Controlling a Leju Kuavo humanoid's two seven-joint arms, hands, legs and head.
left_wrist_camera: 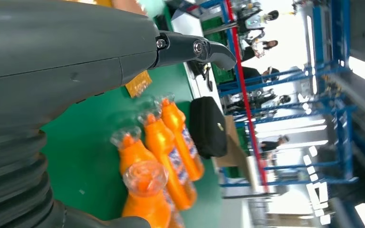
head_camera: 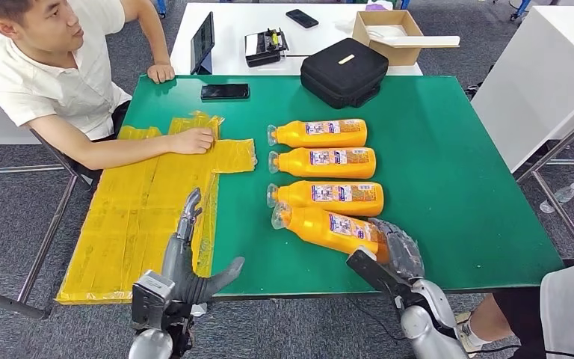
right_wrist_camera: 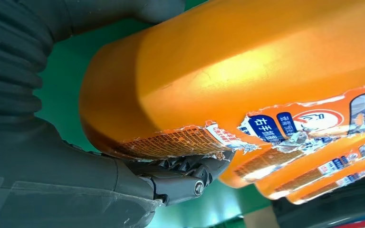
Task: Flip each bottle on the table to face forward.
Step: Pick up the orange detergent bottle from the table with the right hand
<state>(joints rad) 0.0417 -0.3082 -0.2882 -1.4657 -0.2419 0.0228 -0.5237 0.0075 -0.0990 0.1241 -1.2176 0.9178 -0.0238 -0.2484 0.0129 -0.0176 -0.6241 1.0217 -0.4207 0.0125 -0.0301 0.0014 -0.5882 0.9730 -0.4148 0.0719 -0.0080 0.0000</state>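
Several orange bottles lie on their sides in a column on the green table (head_camera: 456, 187), caps to the left, labels up. The nearest bottle (head_camera: 329, 227) lies slanted, and my right hand (head_camera: 397, 250) grips its base end. Close up in the right wrist view that bottle (right_wrist_camera: 228, 71) shows a torn label, with my fingers (right_wrist_camera: 185, 178) under its base. The third bottle (head_camera: 327, 196) lies just beyond it. My left hand (head_camera: 190, 258) hovers open over the table's front left edge, fingers stretched forward, holding nothing. The bottles (left_wrist_camera: 164, 156) lie ahead of it in the left wrist view.
A yellow plastic sheet (head_camera: 142, 217) covers the table's left part, and a seated person's hand (head_camera: 192, 140) rests on it. A phone (head_camera: 225, 91) and a black case (head_camera: 344, 71) lie at the far edge. A white table (head_camera: 269, 22) stands behind.
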